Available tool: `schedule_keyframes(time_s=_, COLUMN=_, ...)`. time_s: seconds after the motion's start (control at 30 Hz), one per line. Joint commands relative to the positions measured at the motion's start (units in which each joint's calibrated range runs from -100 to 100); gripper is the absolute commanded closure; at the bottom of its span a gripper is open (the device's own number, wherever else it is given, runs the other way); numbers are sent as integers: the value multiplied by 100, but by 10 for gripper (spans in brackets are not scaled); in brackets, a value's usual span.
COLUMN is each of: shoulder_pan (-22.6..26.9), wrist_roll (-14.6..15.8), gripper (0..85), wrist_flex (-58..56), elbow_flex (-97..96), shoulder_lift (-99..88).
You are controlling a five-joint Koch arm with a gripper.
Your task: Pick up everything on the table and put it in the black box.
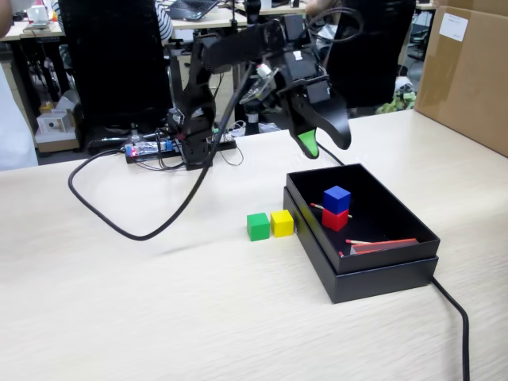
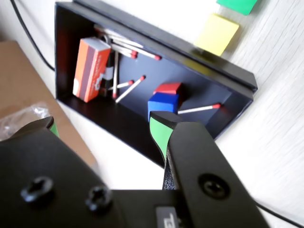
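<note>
Claw [image 1: 321, 145] released and empty above black box [image 1: 381, 274]; blue cube [image 1: 336, 198] stacked on red cube [image 1: 334, 219] inside, as deposited.

In your wrist view the green cube [image 2: 237, 5] is cut off by the top edge, and the claw [image 2: 102, 128] hides a small part of the near wall of the black box [image 2: 228, 71]. The blue cube [image 2: 162, 103] covers much of the red cube [image 2: 168, 88].
</note>
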Motion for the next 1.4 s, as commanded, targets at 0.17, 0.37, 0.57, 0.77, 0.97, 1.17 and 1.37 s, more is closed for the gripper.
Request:
schedule_keyframes(time_s=0.17, shoulder_pan=-654, wrist_roll=-83, gripper=359, wrist_flex=23, elbow_flex=-2962, shoulder_lift=-2642)
schedule_keyframes(time_s=0.37, shoulder_pan=-796, wrist_roll=-59, gripper=355, wrist_flex=58, elbow_flex=-3687, shoulder_lift=-2470)
schedule_keyframes(time_s=0.57, shoulder_pan=-850, wrist_roll=-20, gripper=355, wrist_flex=101, elbow_flex=-3497, shoulder_lift=-1655)
schedule_keyframes(time_s=0.77, shoulder_pan=-855, wrist_roll=10, gripper=355, wrist_flex=101, elbow_flex=-3044, shoulder_lift=-554)
schedule_keyframes(time_s=0.97, shoulder_pan=-850, wrist_roll=20, gripper=362, wrist_flex=110, elbow_flex=-2563, shoulder_lift=525)
schedule_keyframes(time_s=1.17, shoulder_pan=-850, wrist_roll=-24, gripper=467, wrist_flex=110, elbow_flex=-2273, shoulder_lift=1018)
schedule_keyframes(time_s=1.37, shoulder_pan=-840, wrist_roll=-34, gripper=648, wrist_flex=110, elbow_flex=-2101, shoulder_lift=1328)
